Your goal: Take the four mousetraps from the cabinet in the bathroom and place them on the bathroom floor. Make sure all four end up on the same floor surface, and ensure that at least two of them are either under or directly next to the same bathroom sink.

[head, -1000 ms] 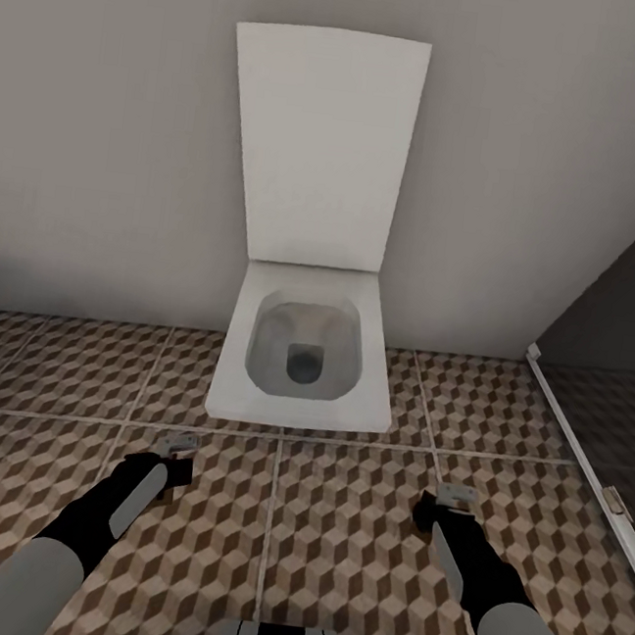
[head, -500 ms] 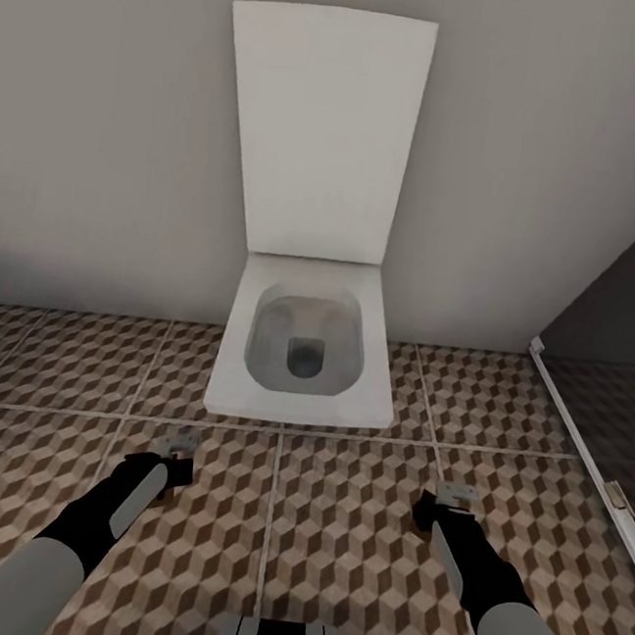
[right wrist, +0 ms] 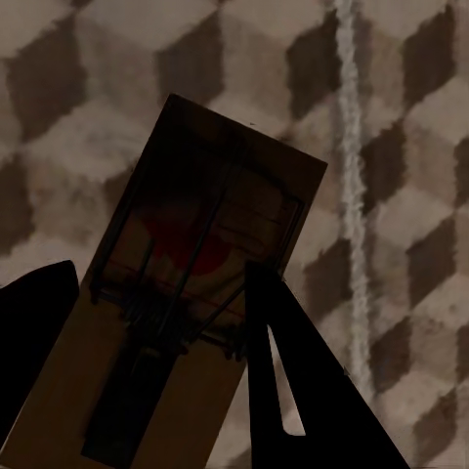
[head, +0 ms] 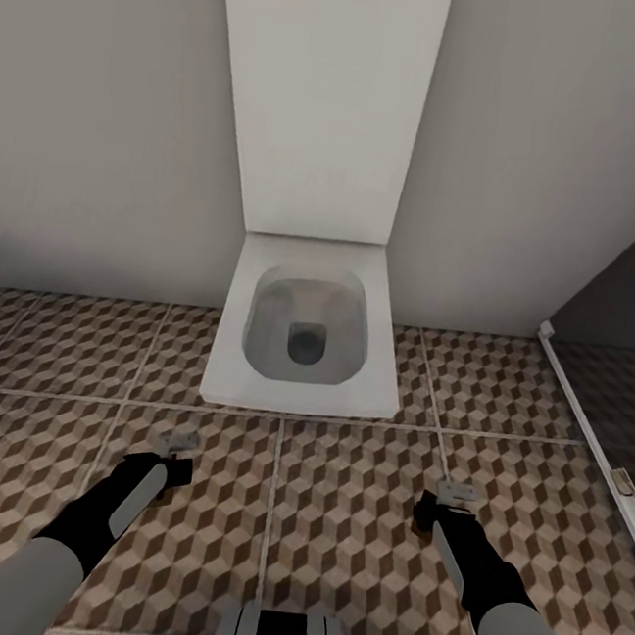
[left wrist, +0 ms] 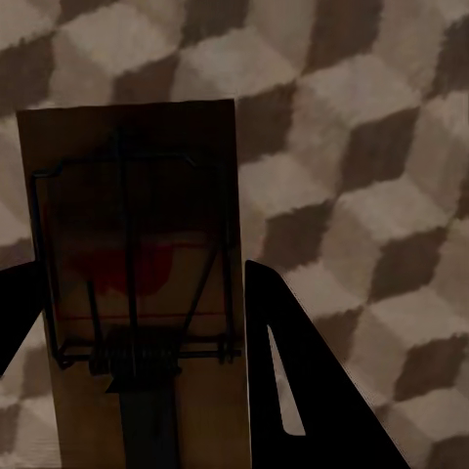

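My left gripper is shut on a mousetrap, a small brown board with wire parts and a red patch, held above the cube-patterned bathroom floor. The left wrist view shows this mousetrap between the dark fingers. My right gripper is shut on a second mousetrap. In the right wrist view that mousetrap sits tilted between the fingers, just left of a pale grout line. The cabinet and the sink are out of view.
A white toilet with its lid raised stands straight ahead against the grey wall. A dark glass shower panel with a white frame runs along the right. Tiled floor extends left of the toilet.
The whole picture has shifted: the toilet now looks larger and closer, so the camera moved forward. Both arms hold the same pose with their traps.
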Controlling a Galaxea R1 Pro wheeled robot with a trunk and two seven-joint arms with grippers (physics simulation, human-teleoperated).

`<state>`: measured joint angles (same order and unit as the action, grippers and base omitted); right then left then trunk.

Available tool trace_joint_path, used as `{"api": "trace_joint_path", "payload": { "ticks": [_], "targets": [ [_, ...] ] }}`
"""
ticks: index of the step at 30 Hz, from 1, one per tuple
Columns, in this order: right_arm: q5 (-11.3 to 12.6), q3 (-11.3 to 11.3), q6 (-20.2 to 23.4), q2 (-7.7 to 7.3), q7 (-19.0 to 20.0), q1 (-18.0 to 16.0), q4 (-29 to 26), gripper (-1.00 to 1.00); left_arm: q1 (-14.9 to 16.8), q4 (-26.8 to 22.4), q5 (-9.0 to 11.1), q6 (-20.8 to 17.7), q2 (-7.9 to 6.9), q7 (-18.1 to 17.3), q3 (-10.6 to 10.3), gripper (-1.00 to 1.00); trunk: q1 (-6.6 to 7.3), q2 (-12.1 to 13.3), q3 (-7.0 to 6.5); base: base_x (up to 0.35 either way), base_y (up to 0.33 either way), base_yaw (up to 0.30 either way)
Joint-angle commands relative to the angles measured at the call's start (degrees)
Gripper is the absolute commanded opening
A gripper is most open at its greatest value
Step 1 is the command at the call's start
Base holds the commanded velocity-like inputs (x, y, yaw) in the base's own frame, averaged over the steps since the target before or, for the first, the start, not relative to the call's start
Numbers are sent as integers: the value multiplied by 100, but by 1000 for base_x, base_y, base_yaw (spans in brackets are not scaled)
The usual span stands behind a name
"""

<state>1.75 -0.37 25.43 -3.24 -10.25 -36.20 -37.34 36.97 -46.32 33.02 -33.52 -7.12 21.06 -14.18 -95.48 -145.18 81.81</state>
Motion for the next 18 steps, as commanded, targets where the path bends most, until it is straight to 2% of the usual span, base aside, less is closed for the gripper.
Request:
{"api": "trace_joint_path", "payload": {
  "ticks": [1, 7, 18],
  "targets": [
    [18, 2, 29, 0, -21, -1, -10, -100, 3, -9, 41, -15, -8, 47, -29, -100, -1, -3, 27, 0, 0, 0],
    [18, 2, 28, -1, -21, -1, -10, -100, 3, -9, 41, -15, -13, 47, -24, -100, -17, -11, 160, 0, 0, 0],
    [18, 2, 24, -3, -21, -1, -10, -100, 3, -9, 47, -15, -30, 47, 12, -100, -17, -11, 160, 8, 0, 0]
  ]
}}
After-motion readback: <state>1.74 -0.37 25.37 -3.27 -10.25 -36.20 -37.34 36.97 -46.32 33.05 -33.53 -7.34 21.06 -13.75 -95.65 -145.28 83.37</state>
